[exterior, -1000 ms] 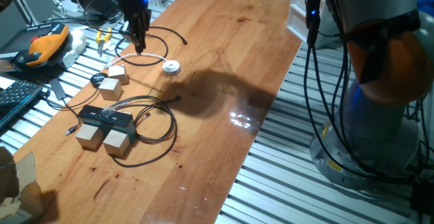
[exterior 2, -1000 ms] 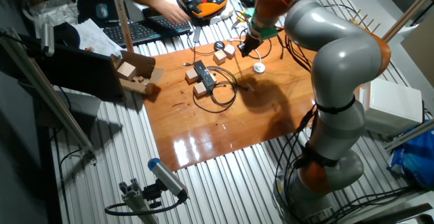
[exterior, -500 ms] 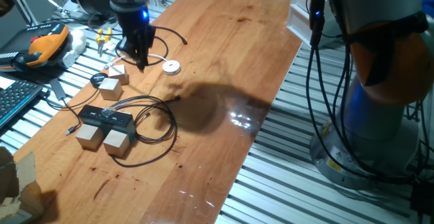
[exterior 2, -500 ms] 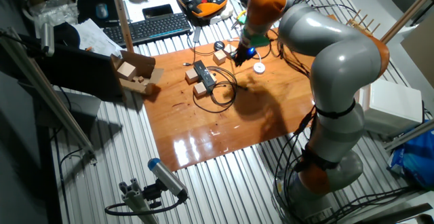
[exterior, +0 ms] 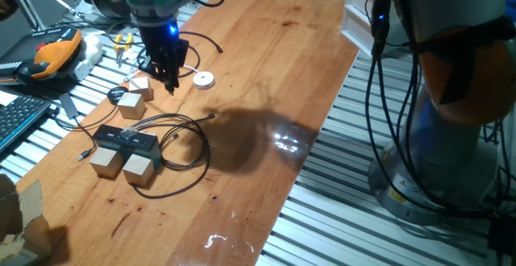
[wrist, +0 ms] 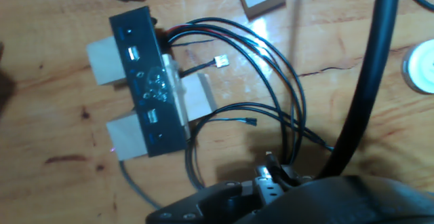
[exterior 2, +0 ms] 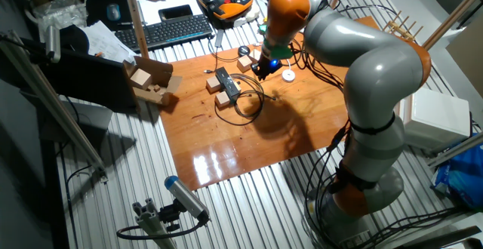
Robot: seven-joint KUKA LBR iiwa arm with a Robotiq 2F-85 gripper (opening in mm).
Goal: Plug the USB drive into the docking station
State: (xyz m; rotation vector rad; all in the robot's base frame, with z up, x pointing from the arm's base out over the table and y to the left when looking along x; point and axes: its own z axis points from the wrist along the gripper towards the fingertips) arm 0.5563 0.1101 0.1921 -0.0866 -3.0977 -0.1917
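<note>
The docking station is a flat black box standing between pale wooden cubes at the near left of the table, with thin black cables looping from it. In the hand view the docking station lies at upper left with its ports facing up. My gripper hangs above the table beyond it, close to two other cubes. At the bottom of the hand view my gripper is shut on the USB drive, whose silver plug sticks out. The other fixed view shows my gripper right of the docking station.
A white round disc lies just right of the gripper. Black cable loops spread right of the station. A teach pendant and a keyboard lie off the table's left edge. Cardboard pieces sit on the metal slats.
The gripper has moved down and nearer, from over the far cable loop to beside the white disc and upper cubes, closer to the docking station. The station and cubes have not moved.
</note>
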